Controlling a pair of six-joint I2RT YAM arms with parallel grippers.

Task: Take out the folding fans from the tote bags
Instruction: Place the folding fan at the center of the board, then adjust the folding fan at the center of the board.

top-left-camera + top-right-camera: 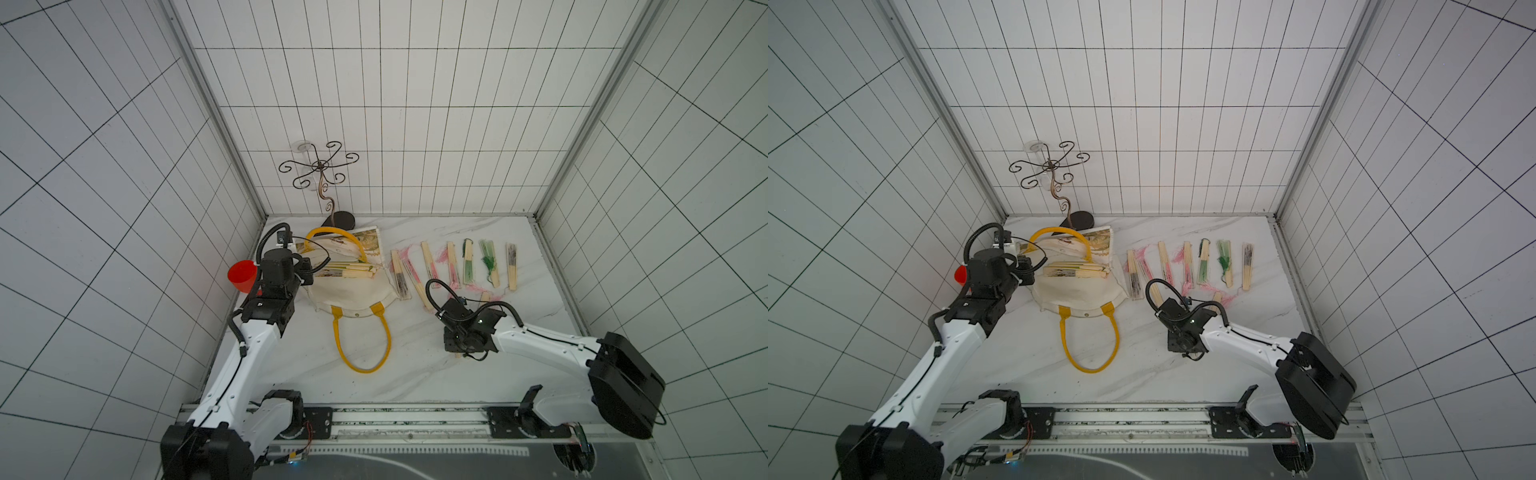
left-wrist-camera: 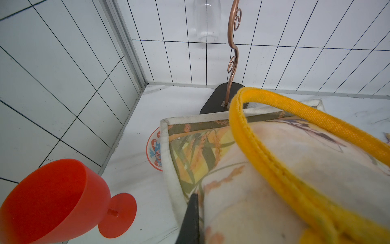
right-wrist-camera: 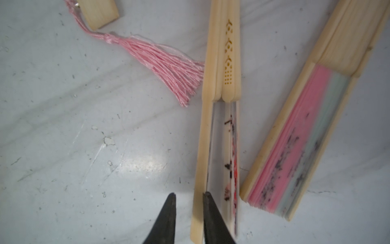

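Observation:
The cream tote bag [image 1: 353, 297] [image 1: 1077, 296] lies at the table's back left, one yellow handle [image 1: 365, 345] flat toward the front. My left gripper [image 1: 308, 272] [image 2: 195, 196] is shut on the bag's printed cloth [image 2: 263, 200] at its mouth; only one finger [image 2: 191, 219] shows. Several folding fans [image 1: 349, 270] [image 1: 1077, 271] lie in the mouth. Several more fans [image 1: 467, 262] [image 1: 1204, 262] lie in a row to the right. My right gripper [image 1: 459, 338] [image 3: 188, 195] stands narrowly open over one fan [image 3: 217, 147] that lies flat beside a pink fan [image 3: 295, 147].
A red goblet [image 1: 242, 276] [image 2: 52, 200] stands by the left wall beside the bag. A scrolled metal stand [image 1: 320, 166] [image 2: 232, 52] rises at the back on a dark base [image 1: 343, 218]. A small patterned plate [image 2: 154, 150] peeks from under the bag.

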